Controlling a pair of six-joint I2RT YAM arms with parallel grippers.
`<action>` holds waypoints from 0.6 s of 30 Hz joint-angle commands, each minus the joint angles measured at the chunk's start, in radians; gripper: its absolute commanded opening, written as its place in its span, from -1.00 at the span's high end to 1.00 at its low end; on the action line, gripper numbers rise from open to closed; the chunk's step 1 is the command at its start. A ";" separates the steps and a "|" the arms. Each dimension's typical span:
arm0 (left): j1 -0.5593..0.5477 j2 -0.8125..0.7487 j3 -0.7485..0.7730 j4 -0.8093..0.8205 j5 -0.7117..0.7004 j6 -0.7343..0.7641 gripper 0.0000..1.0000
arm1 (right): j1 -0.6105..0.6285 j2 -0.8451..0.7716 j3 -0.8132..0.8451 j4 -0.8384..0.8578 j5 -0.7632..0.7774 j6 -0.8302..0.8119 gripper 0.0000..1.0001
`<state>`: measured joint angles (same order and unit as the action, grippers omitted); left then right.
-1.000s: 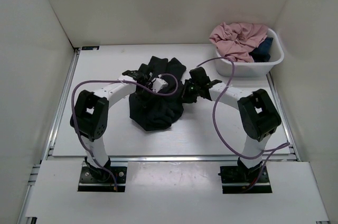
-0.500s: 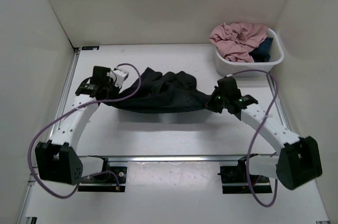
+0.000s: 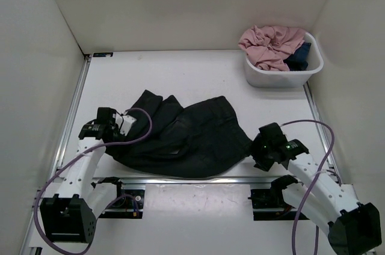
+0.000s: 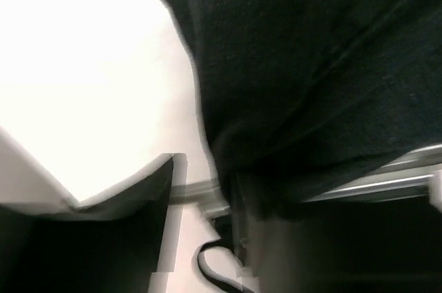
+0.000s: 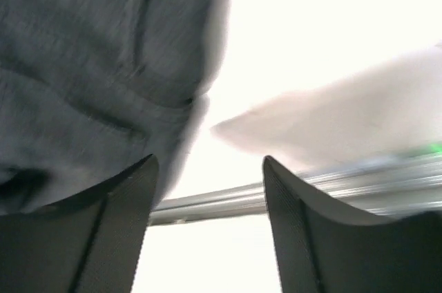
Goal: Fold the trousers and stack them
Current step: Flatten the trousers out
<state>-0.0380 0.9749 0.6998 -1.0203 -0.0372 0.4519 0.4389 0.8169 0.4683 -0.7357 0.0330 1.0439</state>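
The black trousers (image 3: 180,141) lie spread out in a wide, rumpled sheet on the near half of the table, and their near hem reaches the front rail. My left gripper (image 3: 114,130) is at their left end. In the blurred left wrist view the trousers (image 4: 311,65) fill the upper right, and the left gripper (image 4: 207,238) shows a bare gap between its dark fingers (image 4: 90,238). My right gripper (image 3: 260,147) is at the trousers' right end. It (image 5: 207,189) is open with nothing between its fingers (image 5: 117,231), and the cloth (image 5: 90,79) lies just beyond the left one.
A white tub (image 3: 283,77) at the back right holds a pink garment (image 3: 271,44) and a small dark blue garment (image 3: 299,56). A metal rail (image 3: 198,178) runs along the table's near edge. White walls enclose the table on three sides.
Both arms swung out and drew the trousers from a bunched heap toward the near edge, stretching them wide. Both grippers then opened and let go, and the cloth now rests on the table.
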 commanded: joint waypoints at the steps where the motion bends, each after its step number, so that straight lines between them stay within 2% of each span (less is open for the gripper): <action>1: 0.024 -0.035 0.001 -0.047 -0.125 0.074 -0.22 | -0.003 -0.033 0.064 -0.186 0.149 -0.031 -0.39; 4: 0.033 -0.021 0.079 -0.047 -0.092 0.064 -0.50 | -0.003 -0.012 0.128 -0.183 0.223 -0.031 -0.41; 5: 0.033 -0.007 0.148 -0.047 -0.052 0.054 -0.60 | -0.003 0.005 0.128 -0.160 0.240 -0.044 -0.41; 6: 0.033 0.033 0.185 -0.047 -0.031 0.045 -0.74 | -0.003 0.063 0.128 -0.092 0.240 -0.044 -0.44; 8: 0.033 0.111 0.277 -0.047 0.022 0.022 -0.83 | -0.003 0.144 0.128 0.023 0.207 -0.065 -0.45; 9: 0.033 0.134 0.294 -0.047 0.022 0.013 -0.83 | -0.012 0.242 0.128 0.048 0.158 -0.065 -0.45; 12: 0.033 0.204 0.291 0.018 0.033 -0.007 -0.83 | -0.012 0.373 0.118 0.112 0.102 -0.032 -0.45; 15: 0.033 0.255 0.230 0.150 0.033 -0.027 -0.83 | -0.025 0.373 0.041 0.258 0.058 0.034 -0.45; 17: 0.033 0.300 0.230 0.204 0.033 -0.054 -0.83 | -0.055 0.373 -0.006 0.286 0.058 0.054 -0.18; 18: 0.033 0.327 0.281 0.219 0.057 -0.067 -0.81 | -0.066 0.373 -0.007 0.286 0.058 0.054 -0.02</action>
<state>-0.0086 1.2636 0.9440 -0.9138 -0.0307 0.4351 0.4015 1.1664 0.5362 -0.5663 0.1081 1.0466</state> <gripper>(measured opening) 0.909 0.546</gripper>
